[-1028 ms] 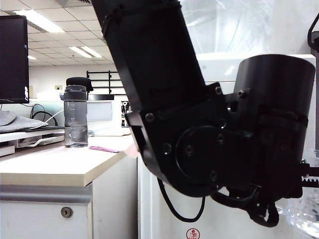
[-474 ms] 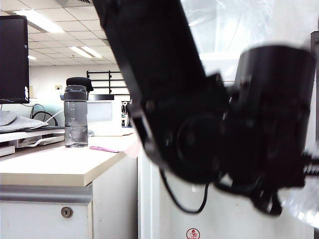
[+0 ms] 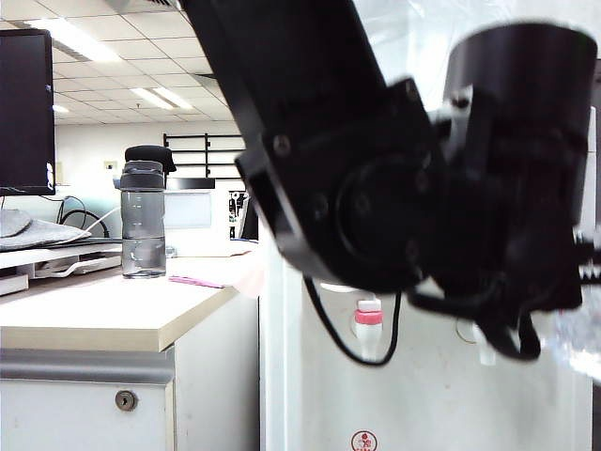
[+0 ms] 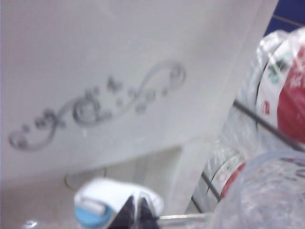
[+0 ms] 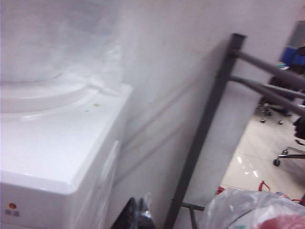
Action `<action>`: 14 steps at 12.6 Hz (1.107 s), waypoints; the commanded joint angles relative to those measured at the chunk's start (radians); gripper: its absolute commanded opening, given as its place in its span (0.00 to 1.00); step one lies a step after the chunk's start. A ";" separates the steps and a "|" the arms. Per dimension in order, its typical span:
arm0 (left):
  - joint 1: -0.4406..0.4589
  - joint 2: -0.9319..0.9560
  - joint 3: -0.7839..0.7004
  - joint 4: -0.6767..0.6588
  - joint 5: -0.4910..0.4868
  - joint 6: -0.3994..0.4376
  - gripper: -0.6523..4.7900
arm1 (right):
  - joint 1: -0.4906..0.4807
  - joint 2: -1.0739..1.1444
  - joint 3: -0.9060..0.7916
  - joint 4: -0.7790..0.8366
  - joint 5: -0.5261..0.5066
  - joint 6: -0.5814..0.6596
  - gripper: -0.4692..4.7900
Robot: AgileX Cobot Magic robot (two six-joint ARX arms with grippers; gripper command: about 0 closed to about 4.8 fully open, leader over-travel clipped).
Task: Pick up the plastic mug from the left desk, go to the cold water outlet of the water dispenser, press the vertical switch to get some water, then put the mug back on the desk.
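Exterior view:
- Desk [image 3: 103,319], cream top, white front, round keyhole lock [image 3: 125,400].
- On it: grey bottle [image 3: 143,225] with black cap, upright; pink item [image 3: 192,281] lying flat near the edge.
- Monitor [image 3: 23,108], dark, at the far side of the desk.
- Black arm [image 3: 357,160] close to the lens, covering most of the dispenser [image 3: 441,413].
- Red tap [image 3: 368,319] below the arm.
- Round red sticker [image 3: 363,441] low on the cabinet; print too small to read.
- Mug [image 3: 577,343]: only a clear, crinkled sliver at the edge of the frame, off the desk.

Left wrist view only:
- Grey floral swirl [image 4: 95,102] on the dispenser front; no letters legible.
- Blue tap [image 4: 102,205], white body, light-blue collar, just beside the left gripper [image 4: 136,215].
- Left gripper: jaws pinched together on the mug's thin clear handle.
- Mug held in the air before the cabinet, near the blue tap but apart from it.
- Red-and-white packages [image 4: 286,95] behind a dark rail; labels blurred.

Right wrist view only:
- Dispenser top, with big clear water bottle [image 5: 47,38] seated in it.
- Orange light [image 5: 12,206] on the front corner.
- Grey metal frame [image 5: 205,133] against the wall.
- Plastic bag [image 5: 252,210].
- Office chairs [image 5: 286,152] on a glossy floor.
- Right gripper [image 5: 137,214]: dark tips at the frame's edge beside the cabinet; width of jaws cannot be told.
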 commanded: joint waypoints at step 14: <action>-0.003 -0.230 0.006 -0.078 -0.009 -0.014 0.11 | -0.037 -0.490 0.003 -0.443 -0.002 0.049 0.09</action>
